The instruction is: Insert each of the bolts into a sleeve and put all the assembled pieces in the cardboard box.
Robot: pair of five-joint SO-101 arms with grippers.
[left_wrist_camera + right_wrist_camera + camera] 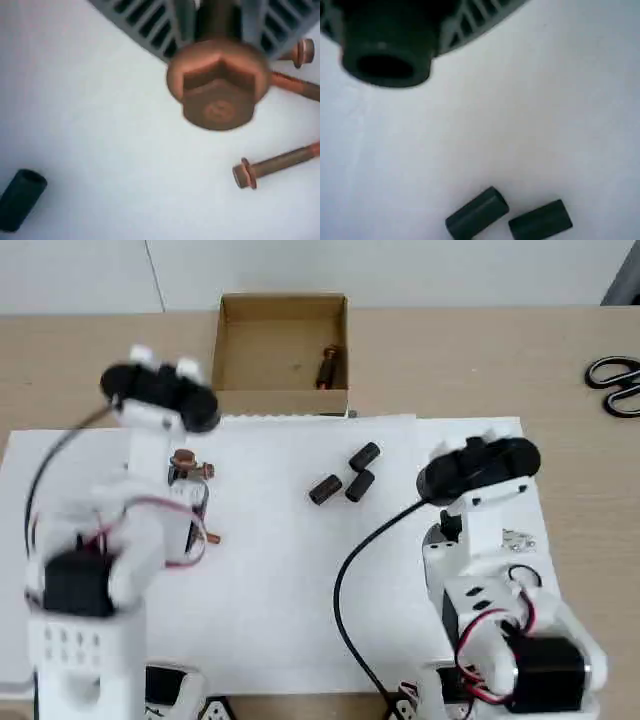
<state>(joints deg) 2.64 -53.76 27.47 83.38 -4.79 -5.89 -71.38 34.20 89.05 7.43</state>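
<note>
Bolts and sleeves share a white sheet spread on the table, with the cardboard box just beyond the sheet's far edge. One assembled piece already lies inside the box against its right wall. Three loose sleeves cluster near the middle of the sheet, between the two arms and nearer the box. A black cable from the right arm loops over the sheet on their near side. Scissors sit at the table's right edge, well apart from everything.

The left gripper is clamped on a held bolt, shaft pinched between its ribbed fingers and hex head pointing up, away from the sheet. Three loose bolts lie just beside it, under and beside the arm. The right gripper grips a held sleeve, open bore facing outward, above the paper with two of the loose sleeves near it.

Bare sheet runs between the arms on the near side of the sleeves — only the cable crosses it. The box's top is open, and the way from the sleeves to its near wall is unobstructed.
</note>
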